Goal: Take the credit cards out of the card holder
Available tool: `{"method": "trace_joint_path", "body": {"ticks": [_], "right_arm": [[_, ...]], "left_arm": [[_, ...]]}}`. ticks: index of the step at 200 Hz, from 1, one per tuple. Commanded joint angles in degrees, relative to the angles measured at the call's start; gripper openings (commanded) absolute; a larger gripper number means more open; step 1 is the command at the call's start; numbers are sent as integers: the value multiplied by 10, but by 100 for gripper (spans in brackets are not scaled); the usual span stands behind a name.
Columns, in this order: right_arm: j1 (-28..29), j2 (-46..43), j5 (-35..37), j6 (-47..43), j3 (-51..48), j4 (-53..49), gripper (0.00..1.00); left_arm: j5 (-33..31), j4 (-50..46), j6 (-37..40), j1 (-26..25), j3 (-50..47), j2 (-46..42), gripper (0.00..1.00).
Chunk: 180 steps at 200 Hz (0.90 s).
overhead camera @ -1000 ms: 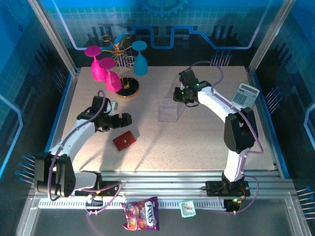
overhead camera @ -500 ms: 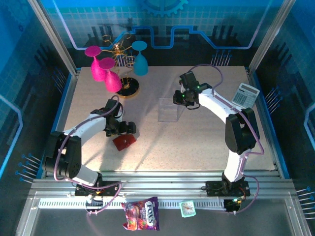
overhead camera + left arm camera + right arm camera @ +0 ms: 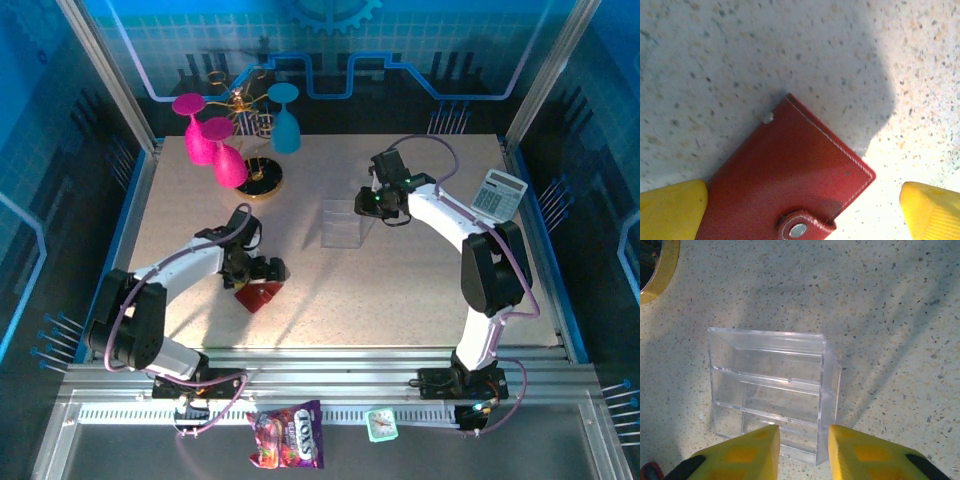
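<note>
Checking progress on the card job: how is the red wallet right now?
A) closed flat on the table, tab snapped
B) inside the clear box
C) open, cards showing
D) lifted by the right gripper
A: the wallet lies closed on the table, its snap tab fastened.

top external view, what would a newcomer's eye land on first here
The bright pink glasses and blue glass at the back left stand out first. Then the red card holder, snapped shut front left, with the left gripper open over it. In the middle, the right gripper hangs over a clear plastic box.
</note>
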Motion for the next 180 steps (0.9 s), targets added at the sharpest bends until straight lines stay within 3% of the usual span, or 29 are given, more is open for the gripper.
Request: {"method": "trace_joint_path", "body": {"ticks": [1, 100, 180], "right_arm": [[-8, -24, -9, -9, -10, 7, 33], [-11, -24, -17, -3, -20, 14, 34], [-10, -27, -11, -2, -24, 8, 35]], "left_arm": [[10, -32, -42, -21, -12, -23, 99], [-70, -52, -91, -75, -3, 24, 99], [-70, -47, -68, -76, 10, 63, 90]]}}
